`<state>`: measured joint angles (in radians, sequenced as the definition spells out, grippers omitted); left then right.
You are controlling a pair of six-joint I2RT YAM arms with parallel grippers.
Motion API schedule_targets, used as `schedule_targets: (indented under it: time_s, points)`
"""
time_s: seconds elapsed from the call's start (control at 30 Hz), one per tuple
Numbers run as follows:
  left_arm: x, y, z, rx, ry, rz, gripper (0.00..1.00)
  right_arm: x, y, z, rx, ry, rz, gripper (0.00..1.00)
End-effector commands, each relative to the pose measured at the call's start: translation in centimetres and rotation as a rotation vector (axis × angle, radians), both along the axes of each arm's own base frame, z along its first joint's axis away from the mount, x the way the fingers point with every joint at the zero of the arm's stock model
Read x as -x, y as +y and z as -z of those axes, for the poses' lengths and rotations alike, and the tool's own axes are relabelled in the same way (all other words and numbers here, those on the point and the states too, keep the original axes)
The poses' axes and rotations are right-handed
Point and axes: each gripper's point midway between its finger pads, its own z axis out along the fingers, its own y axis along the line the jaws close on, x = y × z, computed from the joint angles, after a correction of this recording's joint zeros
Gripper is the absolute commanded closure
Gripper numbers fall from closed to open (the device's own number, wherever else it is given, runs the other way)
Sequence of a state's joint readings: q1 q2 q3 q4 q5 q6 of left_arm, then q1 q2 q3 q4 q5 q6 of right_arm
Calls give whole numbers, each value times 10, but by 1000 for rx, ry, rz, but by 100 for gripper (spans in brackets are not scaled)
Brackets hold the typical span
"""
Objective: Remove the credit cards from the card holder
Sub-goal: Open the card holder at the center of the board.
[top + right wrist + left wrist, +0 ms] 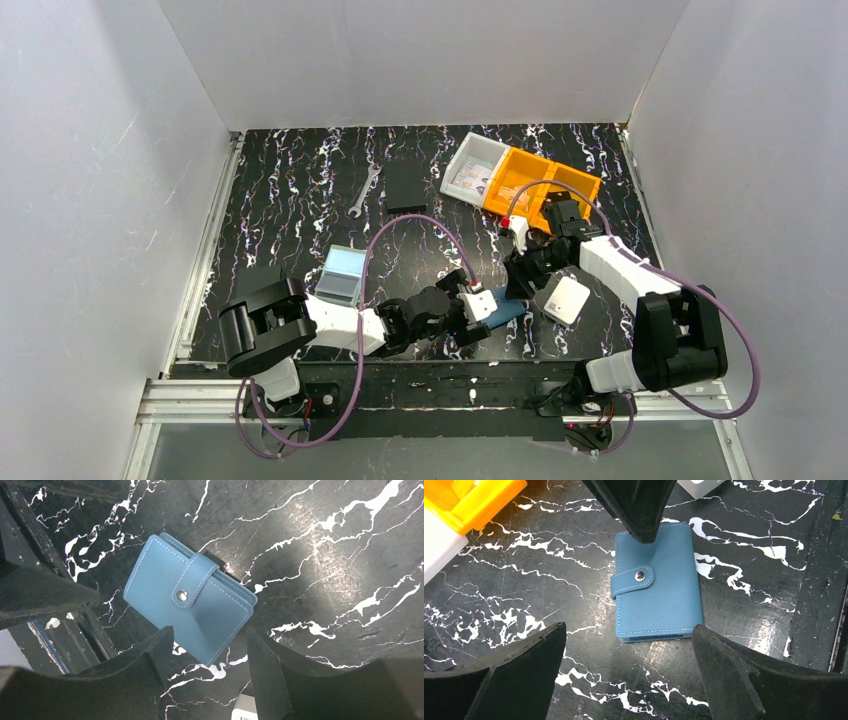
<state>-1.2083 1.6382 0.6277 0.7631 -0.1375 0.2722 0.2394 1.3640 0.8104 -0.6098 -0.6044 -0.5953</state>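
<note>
I see the card holder [659, 585] lying flat on the bench [524, 580] in the middle of the left wrist frame. It is folded shut with its snap strap [633, 579] fastened. My left end effector [628, 645] is spread wide, one finger on either side of the holder's lower edge and neither touching it. My right end effector [209, 642] is partly open and closing, straddling one corner.

Left end effector [629, 642] spread wide, right end effector [207, 647] partly open and closing
</note>
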Motion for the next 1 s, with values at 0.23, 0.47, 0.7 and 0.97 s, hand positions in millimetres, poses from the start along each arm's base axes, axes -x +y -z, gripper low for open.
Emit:
schedule_targets:
  time_s: [0.23, 0.47, 0.7, 0.97]
  points:
    - [-1, -15, -18, 40, -56, 33, 13, -19, 11, 7, 45, 53, 28, 40]
    - [-7, -36, -12, 16, -70, 63, 22, -26, 5, 16, 115, 29, 73, 55]
    - [-14, -53, -1, -26, -84, 73, 32, -32, -4, 15, 148, -17, 127, 70]
    - [-29, -52, 17, -97, -119, 24, 49, -29, -1, 19, 139, 19, 104, 75]
